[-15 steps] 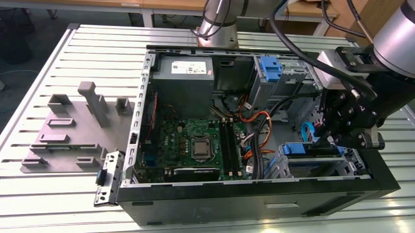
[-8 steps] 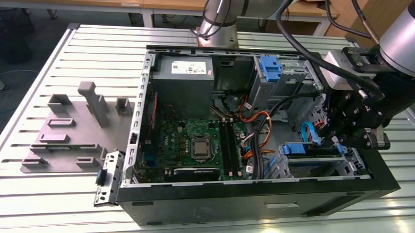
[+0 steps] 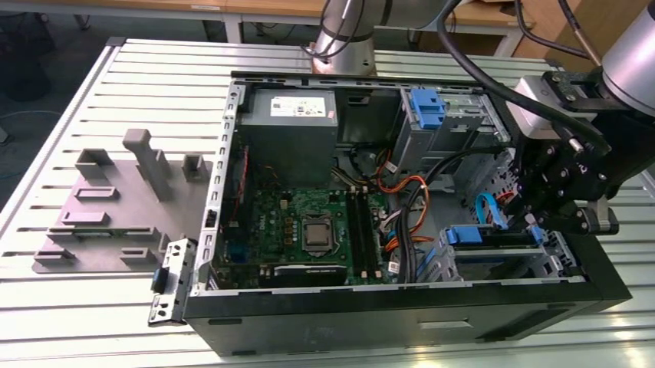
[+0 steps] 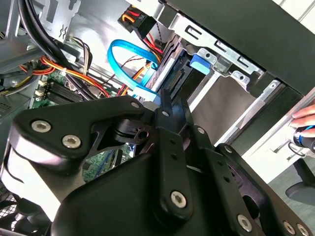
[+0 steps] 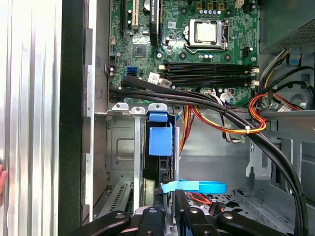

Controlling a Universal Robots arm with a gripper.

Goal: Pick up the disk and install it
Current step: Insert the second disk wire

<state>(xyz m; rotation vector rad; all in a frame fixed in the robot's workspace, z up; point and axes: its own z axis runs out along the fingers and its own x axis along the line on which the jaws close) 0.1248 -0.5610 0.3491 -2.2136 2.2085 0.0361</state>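
In the lower drive cage (image 5: 120, 147) of the open PC case (image 3: 409, 322), at the exterior view's right, the disk (image 5: 160, 141) sits on edge with its blue carrier tab showing. The hand (image 5: 174, 210) is right at the disk's end. Can't tell if it's pinching the carrier or pressed together and just pushing. To seat it well: push straight along the cage rails, no tilt, and keep the blue data cable (image 5: 197, 187) clear of the slot.

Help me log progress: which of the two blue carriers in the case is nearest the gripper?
The blue carrier beside the light-blue cable, right by the gripper. The other carrier sits well away, at the power supply's end of the case.
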